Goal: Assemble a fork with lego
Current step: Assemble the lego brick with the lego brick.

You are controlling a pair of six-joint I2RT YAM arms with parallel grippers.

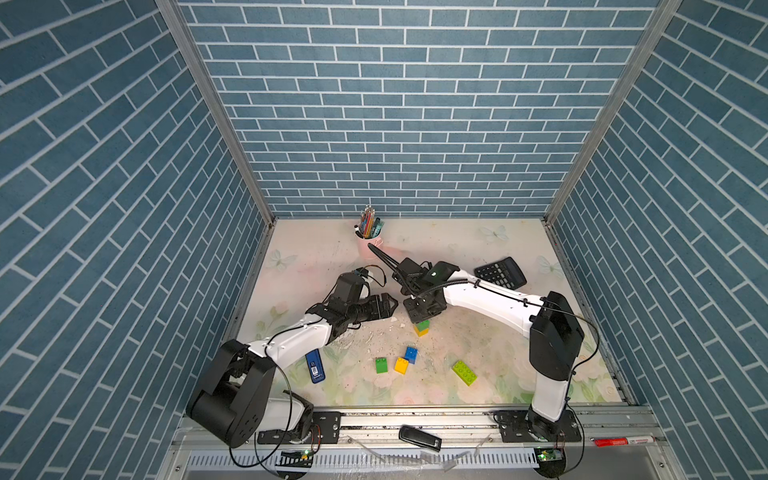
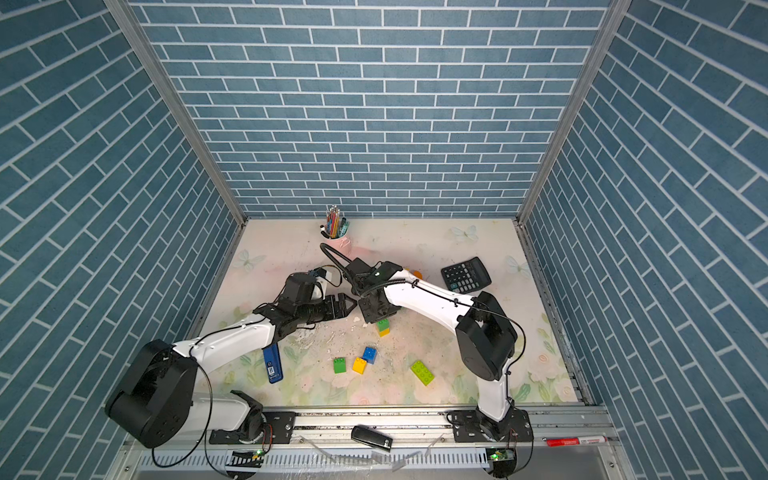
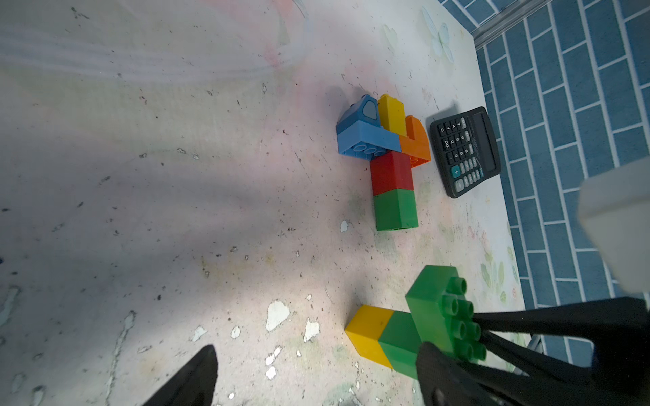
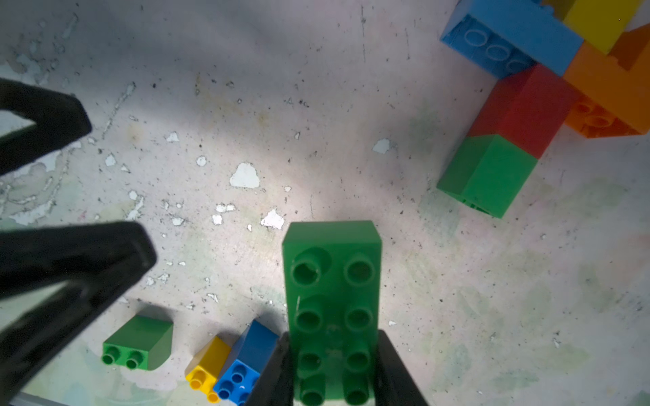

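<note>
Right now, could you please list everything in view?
Joined bricks: one cluster, blue, yellow, orange, red, green, beside calculator.
Stack: two bricks, green on yellow, centre.
Oblong brick: one, green, atop stack.
Small bricks: three, green, yellow, blue, front.
Lime brick: one, front right.
Calculator: one, black, back right.
Cup: one, pink, pencils inside, back.
Stick: one, blue, by left arm.
Case: one, black, front rail.
Marker: one, red, front rail.
Left fingers: two, black, open.
Right fingers: two, black, shut on oblong brick.

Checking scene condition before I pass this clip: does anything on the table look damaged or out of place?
The table covering is chipped and flaking mid-table, with white patches and dark specks near the green oblong brick held by the right gripper. The joined bricks beside the calculator look intact.
</note>
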